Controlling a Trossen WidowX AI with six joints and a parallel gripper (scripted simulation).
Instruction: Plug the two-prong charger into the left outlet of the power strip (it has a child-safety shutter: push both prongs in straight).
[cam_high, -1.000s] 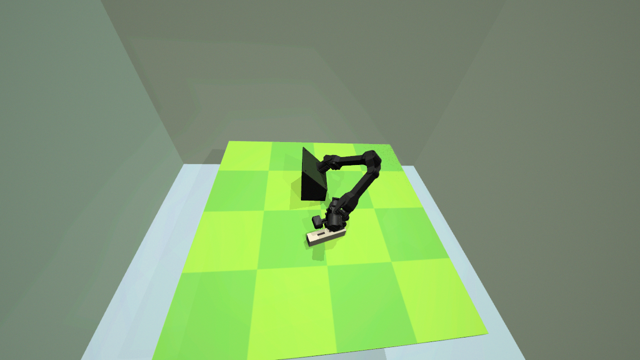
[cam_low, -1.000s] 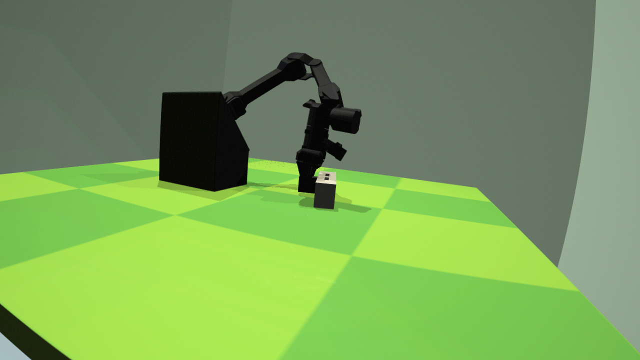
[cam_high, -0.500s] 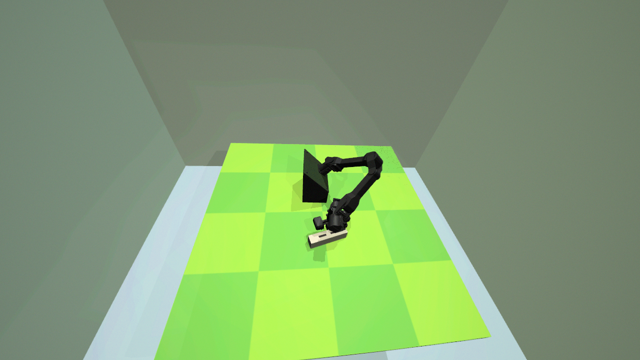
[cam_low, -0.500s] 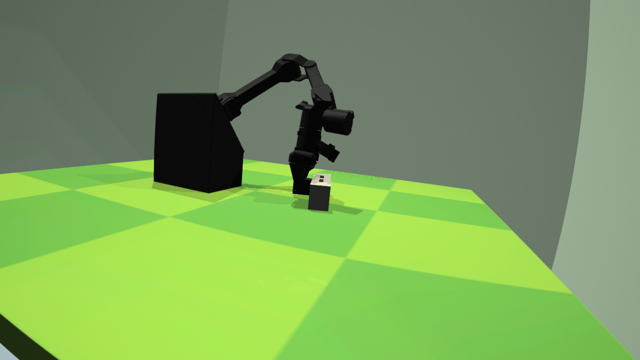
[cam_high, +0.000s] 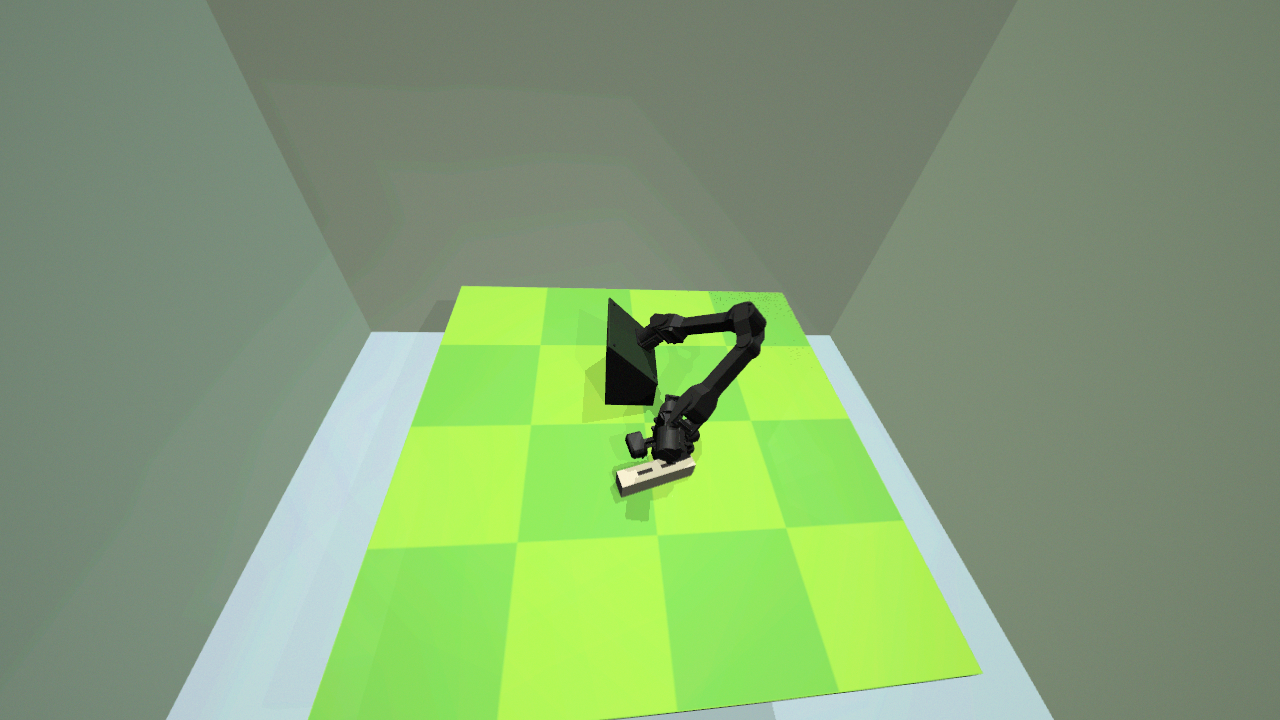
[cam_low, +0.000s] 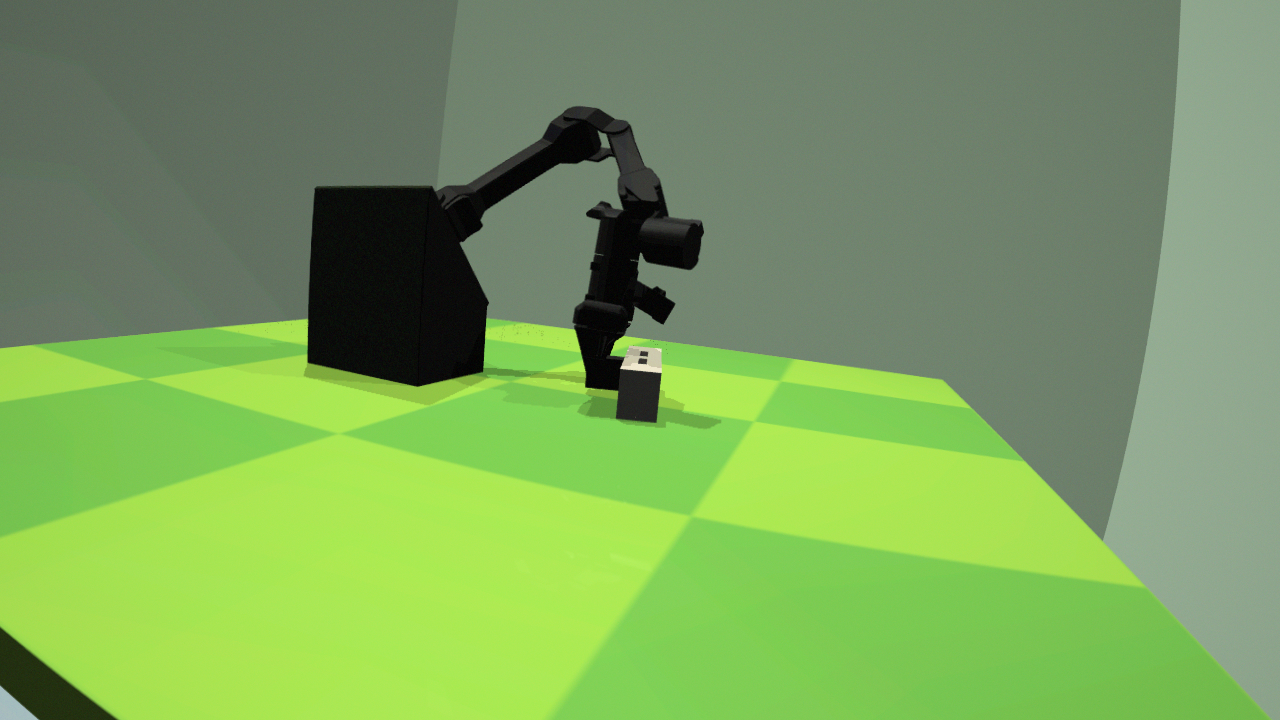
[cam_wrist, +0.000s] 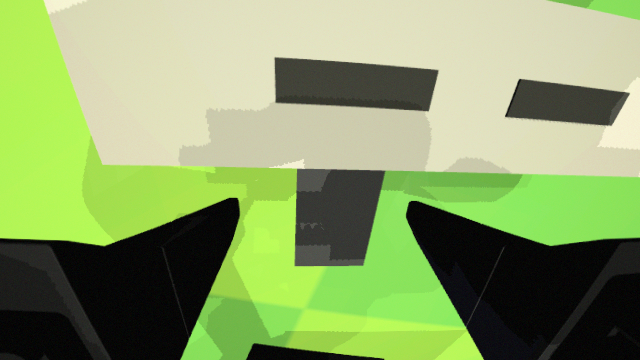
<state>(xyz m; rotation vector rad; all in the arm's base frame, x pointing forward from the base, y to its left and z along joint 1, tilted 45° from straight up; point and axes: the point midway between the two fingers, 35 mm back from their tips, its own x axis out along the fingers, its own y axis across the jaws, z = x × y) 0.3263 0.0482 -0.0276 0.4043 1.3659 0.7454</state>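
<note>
The power strip (cam_high: 631, 478) (cam_low: 638, 394) (cam_wrist: 175, 70) is a pale-topped block with dark sides. Its two dark slots show in the wrist view, one near the middle (cam_wrist: 352, 85) and one at the right (cam_wrist: 562, 103). A dark grey block (cam_wrist: 335, 220), seemingly the charger, shows at the strip's near edge in the wrist view. Its prongs cannot be made out, nor whether it touches the strip. My gripper (cam_low: 604, 372) (cam_wrist: 326, 207) is open low beside the strip, with its fingers apart on either side of the dark block and not gripping it. The arm hides the fingertips in the top view.
The black wedge-shaped base (cam_high: 630, 380) (cam_low: 365, 282) stands behind the strip, with the arm (cam_high: 726, 371) (cam_low: 523, 171) arching out from it and down. All stand on the green checkered mat (cam_high: 581, 617) (cam_low: 358, 555). Walls rise around the table.
</note>
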